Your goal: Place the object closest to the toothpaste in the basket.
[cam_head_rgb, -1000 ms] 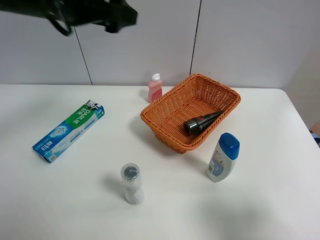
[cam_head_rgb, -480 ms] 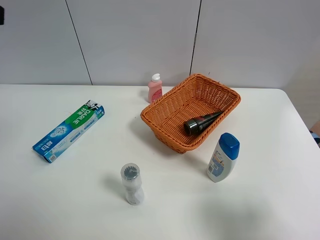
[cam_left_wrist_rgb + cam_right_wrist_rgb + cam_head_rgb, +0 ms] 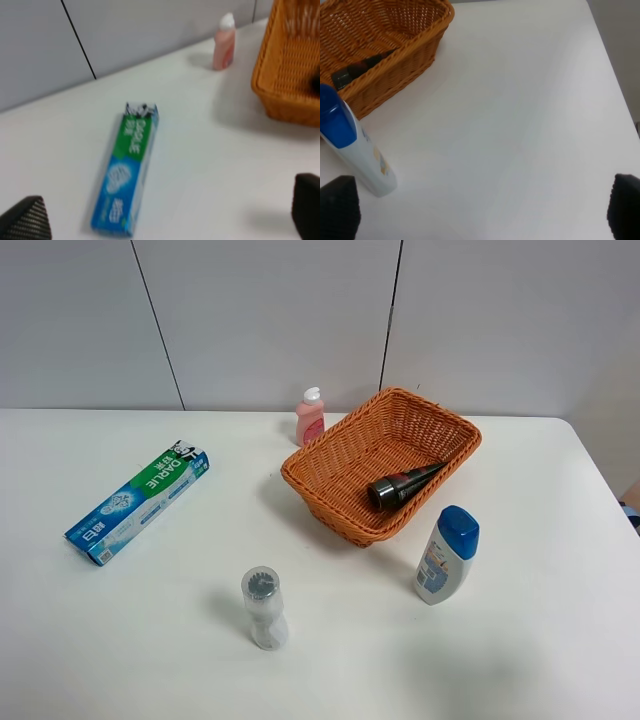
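The green and blue toothpaste box (image 3: 138,502) lies flat on the left of the white table; it also shows in the left wrist view (image 3: 127,175). A pink bottle (image 3: 310,417) stands behind the wicker basket (image 3: 330,445). A clear bottle with a grey cap (image 3: 264,608) stands in front. A dark tube (image 3: 400,485) lies in the basket. Neither arm shows in the exterior view. My left gripper (image 3: 167,220) is open and empty above the toothpaste box. My right gripper (image 3: 480,210) is open and empty above the table's right side.
A white bottle with a blue cap (image 3: 446,554) stands just right of the basket's front corner, and shows in the right wrist view (image 3: 355,150). The table's right edge (image 3: 600,480) is near. A grey panelled wall runs behind the table.
A dark arm at the top left of the exterior view one second ago has moved out of that view. The objects on the table have not moved.
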